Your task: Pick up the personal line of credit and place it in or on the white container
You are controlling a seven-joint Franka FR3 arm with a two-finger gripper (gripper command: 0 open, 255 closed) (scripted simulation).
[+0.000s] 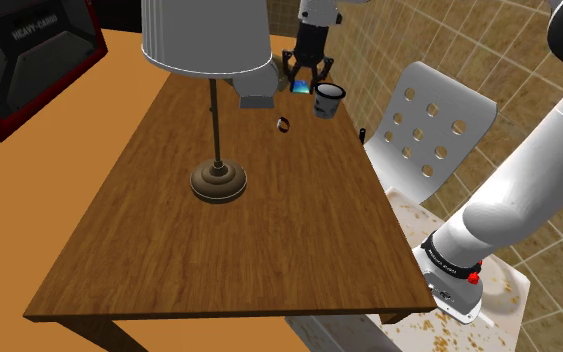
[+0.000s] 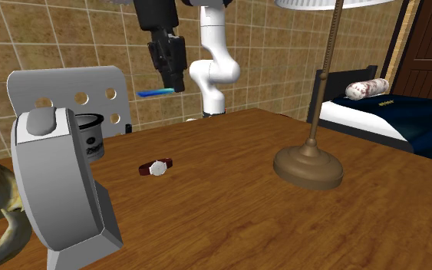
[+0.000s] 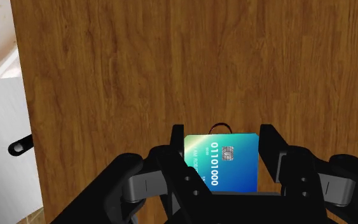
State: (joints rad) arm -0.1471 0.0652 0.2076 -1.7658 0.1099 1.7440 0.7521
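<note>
Wooden table [image 1: 269, 230] — jaws pinch a blue-green chip card [image 3: 225, 162] aloft; white cup [image 1: 329, 100] at its four o'clock in the shoulder view — interior dark.

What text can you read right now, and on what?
"01101000": on the card, clasped in the gripper.
"HEAVY-CARGO": on the black case left of the table; the last letters are faint.
A smaller line beside the number on the card: too small to read.
A yellow mark on the bed's dark blanket: too small to read.
</note>
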